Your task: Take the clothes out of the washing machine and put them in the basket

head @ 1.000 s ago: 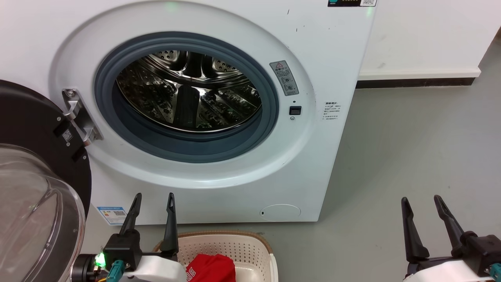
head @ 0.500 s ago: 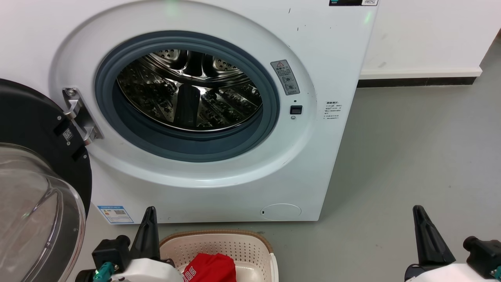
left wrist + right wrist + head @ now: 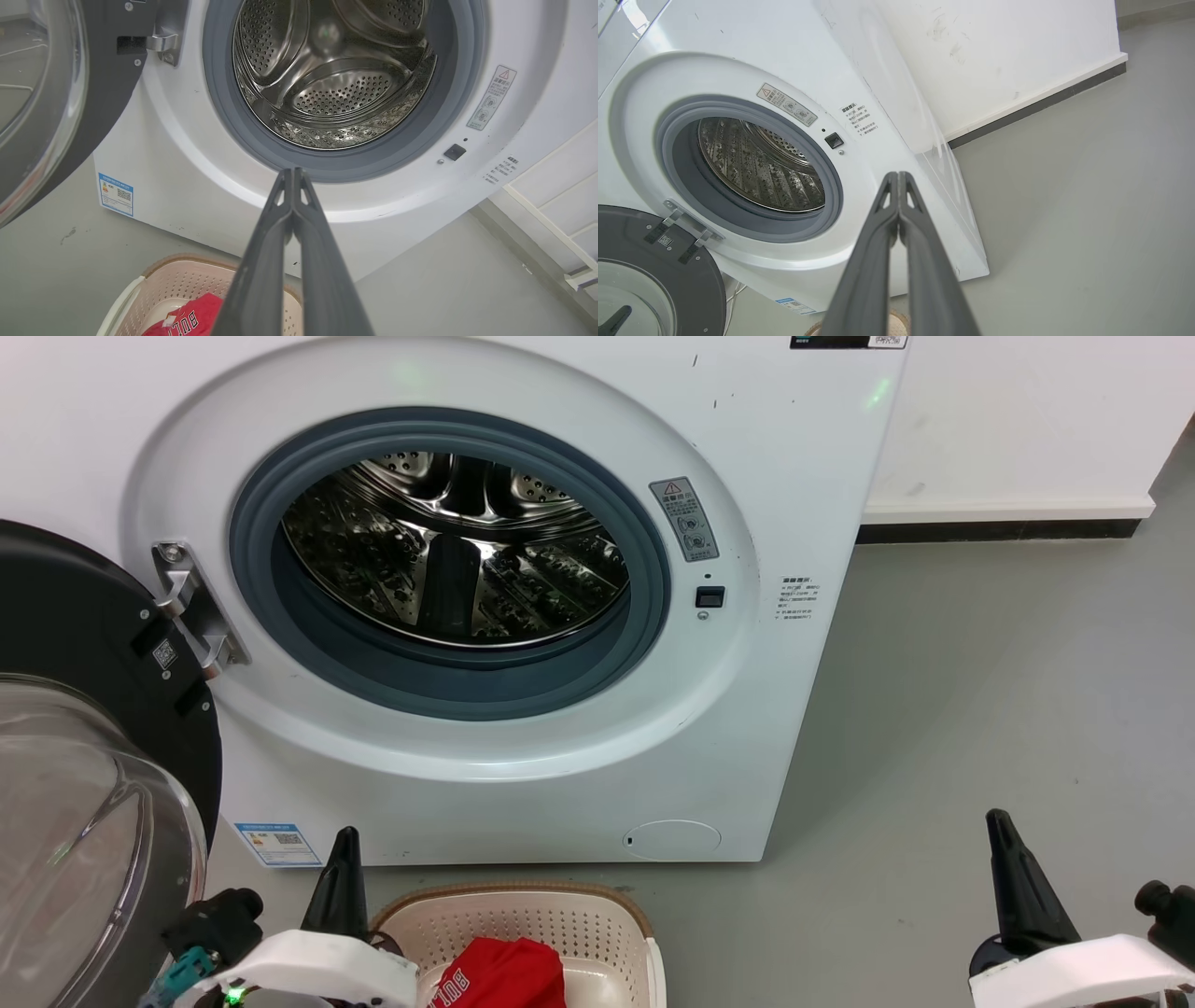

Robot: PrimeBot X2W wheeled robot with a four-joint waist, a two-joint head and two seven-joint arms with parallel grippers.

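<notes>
1. The washer [image 3: 803,523] stands on the grey floor [image 3: 980,709], its mouth wide open toward the robot.
2. The door [image 3: 93,644] is swung out at the left, clear of the opening.
3. The drum [image 3: 448,560] shows bare perforated steel. No fabric is seen inside, though its lowest front part is hidden behind the grey ring.
4. The basket [image 3: 560,919] sits on the floor just before the washer's foot, below the opening.
5. The garment [image 3: 509,975], red with white lettering, lies bunched inside the basket, partly cut off by the head view's lower edge.
6. The left fingers [image 3: 292,175] are pressed together and hold nothing. They are near the basket's left rim and point up at the washer.
7. The right fingers [image 3: 898,175] are likewise closed on nothing, well apart to the right over bare floor.
8. Judged from this, the drop into the basket is done and the task looks all but complete. The next move calls for little: a check of the drum's hidden lower front for leftovers, with both arms kept clear of door and basket
</notes>
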